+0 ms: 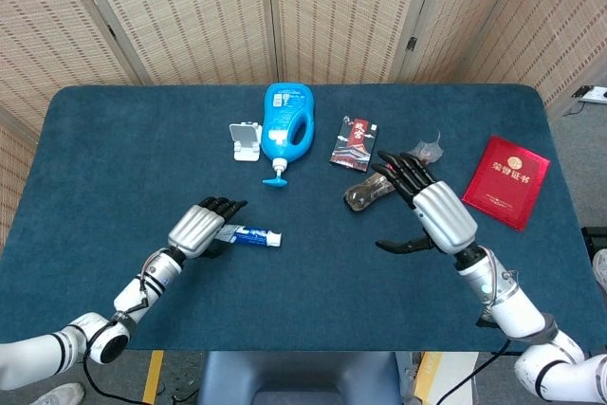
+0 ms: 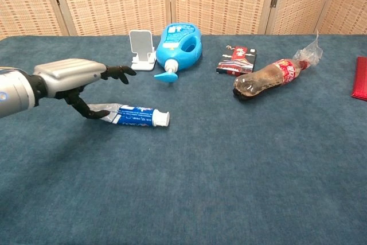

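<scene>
- The toothpaste [image 2: 136, 117] lies flat on the blue surface [image 1: 114, 139], cap pointing right, in front of the detergent jug [image 1: 287, 120].
- Our left hand [image 2: 71, 78] hovers over its crimped tail, fingers [image 2: 117, 73] spread and holding nothing; the thumb reaches down to the tail, and we cannot tell whether it touches.
- We judge the tube light, soft and slightly slick; it is best taken around the fuller middle.
- Our right hand [image 1: 438, 215] hangs open beside the crushed bottle [image 1: 375, 189].

Left hand [image 1: 201, 228], right hand [image 1: 441, 217]: silver ribbed backs, black fingers [image 1: 406, 174], white forearms.
</scene>
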Robot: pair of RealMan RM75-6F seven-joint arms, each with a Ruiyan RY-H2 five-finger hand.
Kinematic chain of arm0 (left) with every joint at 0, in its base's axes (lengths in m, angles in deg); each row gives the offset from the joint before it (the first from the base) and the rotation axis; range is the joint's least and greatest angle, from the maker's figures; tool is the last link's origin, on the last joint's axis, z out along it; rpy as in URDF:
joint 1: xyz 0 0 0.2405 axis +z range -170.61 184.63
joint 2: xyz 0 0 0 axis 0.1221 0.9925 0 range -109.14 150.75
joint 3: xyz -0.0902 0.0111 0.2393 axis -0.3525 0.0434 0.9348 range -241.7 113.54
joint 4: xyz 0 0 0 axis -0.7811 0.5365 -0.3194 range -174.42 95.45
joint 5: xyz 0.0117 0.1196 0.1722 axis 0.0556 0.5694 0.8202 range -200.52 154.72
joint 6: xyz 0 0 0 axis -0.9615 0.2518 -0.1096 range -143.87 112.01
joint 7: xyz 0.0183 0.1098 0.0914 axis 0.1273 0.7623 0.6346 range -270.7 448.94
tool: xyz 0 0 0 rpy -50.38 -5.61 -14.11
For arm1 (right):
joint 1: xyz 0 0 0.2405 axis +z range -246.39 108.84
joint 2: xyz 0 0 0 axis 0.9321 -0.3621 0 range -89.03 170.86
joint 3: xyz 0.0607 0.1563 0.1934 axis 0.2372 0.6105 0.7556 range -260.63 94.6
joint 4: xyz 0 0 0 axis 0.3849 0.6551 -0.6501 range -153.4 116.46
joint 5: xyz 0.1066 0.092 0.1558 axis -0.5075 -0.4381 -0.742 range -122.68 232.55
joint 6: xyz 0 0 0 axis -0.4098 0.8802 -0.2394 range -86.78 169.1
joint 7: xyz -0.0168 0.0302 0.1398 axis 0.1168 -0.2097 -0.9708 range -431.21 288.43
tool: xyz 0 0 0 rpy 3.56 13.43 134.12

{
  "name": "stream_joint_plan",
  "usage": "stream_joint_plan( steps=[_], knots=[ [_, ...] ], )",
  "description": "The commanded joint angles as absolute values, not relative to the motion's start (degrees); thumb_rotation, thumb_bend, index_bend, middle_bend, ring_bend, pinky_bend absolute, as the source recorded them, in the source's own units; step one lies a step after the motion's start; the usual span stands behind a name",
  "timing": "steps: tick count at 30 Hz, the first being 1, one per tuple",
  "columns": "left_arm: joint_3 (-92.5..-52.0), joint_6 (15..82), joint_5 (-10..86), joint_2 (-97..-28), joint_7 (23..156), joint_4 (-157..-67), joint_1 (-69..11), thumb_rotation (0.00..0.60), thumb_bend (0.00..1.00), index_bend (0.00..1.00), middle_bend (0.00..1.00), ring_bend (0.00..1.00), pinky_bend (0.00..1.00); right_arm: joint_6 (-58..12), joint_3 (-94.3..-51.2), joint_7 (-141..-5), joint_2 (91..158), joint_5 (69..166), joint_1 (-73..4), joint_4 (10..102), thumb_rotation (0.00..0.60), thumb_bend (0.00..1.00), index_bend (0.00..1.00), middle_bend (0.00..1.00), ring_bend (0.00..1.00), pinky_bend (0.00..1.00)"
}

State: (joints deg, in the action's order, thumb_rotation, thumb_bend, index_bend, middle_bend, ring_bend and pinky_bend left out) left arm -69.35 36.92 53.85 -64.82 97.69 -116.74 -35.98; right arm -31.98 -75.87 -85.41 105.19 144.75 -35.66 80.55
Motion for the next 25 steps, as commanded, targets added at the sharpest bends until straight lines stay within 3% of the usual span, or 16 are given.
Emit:
stream_joint_plan(
  steps=[1, 3, 5, 6, 7, 9, 10, 25],
  knots=[
    [-70.6, 40.5, 51.1, -60.5, 97.0, -121.3, -32.9, 0.6, 0.38, 0.01, 0.19, 0.16, 0.2, -31.7, -76.9, -85.5, 103.7, 144.3, -37.0, 80.1, 0.087, 0.0, 0.0, 0.0, 0.0, 0.0],
    [-71.2, 42.8, 50.1, -58.4, 96.4, -123.4, -31.1, 0.6, 0.38, 0.04, 0.2, 0.18, 0.21, -31.9, -77.6, -84.6, 102.9, 144.2, -37.9, 79.8, 0.11, 0.0, 0.0, 0.0, 0.0, 0.0],
    [-71.6, 45.7, 49.1, -56.2, 96.1, -125.4, -29.0, 0.6, 0.38, 0.08, 0.21, 0.19, 0.21, -32.2, -78.4, -82.1, 102.1, 144.1, -39.2, 79.1, 0.201, 0.0, 0.0, 0.0, 0.0, 0.0],
    [-71.7, 46.9, 48.8, -55.3, 96.1, -126.0, -28.0, 0.6, 0.38, 0.1, 0.22, 0.2, 0.21, -32.4, -78.7, -80.8, 101.9, 143.8, -39.8, 78.9, 0.273, 0.0, 0.0, 0.0, 0.0, 0.0],
    [-71.7, 48.6, 48.4, -54.2, 96.0, -126.8, -26.7, 0.6, 0.38, 0.11, 0.23, 0.21, 0.21, -32.7, -79.1, -79.1, 101.6, 143.4, -40.6, 78.7, 0.384, 0.0, 0.0, 0.0, 0.0, 0.0],
    [-71.7, 51.4, 48.2, -52.8, 95.8, -127.9, -24.7, 0.6, 0.38, 0.13, 0.25, 0.23, 0.22, -33.3, -79.8, -77.3, 101.3, 143.0, -41.9, 78.3, 0.501, 0.0, 0.0, 0.0, 0.0, 0.0],
    [-71.6, 52.5, 48.0, -52.2, 95.5, -128.4, -23.7, 0.6, 0.38, 0.14, 0.26, 0.23, 0.23, -33.5, -80.2, -76.6, 101.1, 142.7, -42.6, 78.2, 0.527, 0.0, 0.0, 0.0, 0.0, 0.0],
    [-67.5, 70.2, 53.8, -48.3, 93.5, -132.8, -9.3, 0.6, 0.38, 0.24, 0.32, 0.27, 0.23, -43.3, -83.6, -71.6, 102.2, 141.8, -54.3, 77.2, 0.576, 0.0, 0.0, 0.0, 0.0, 0.0]
  ],
)
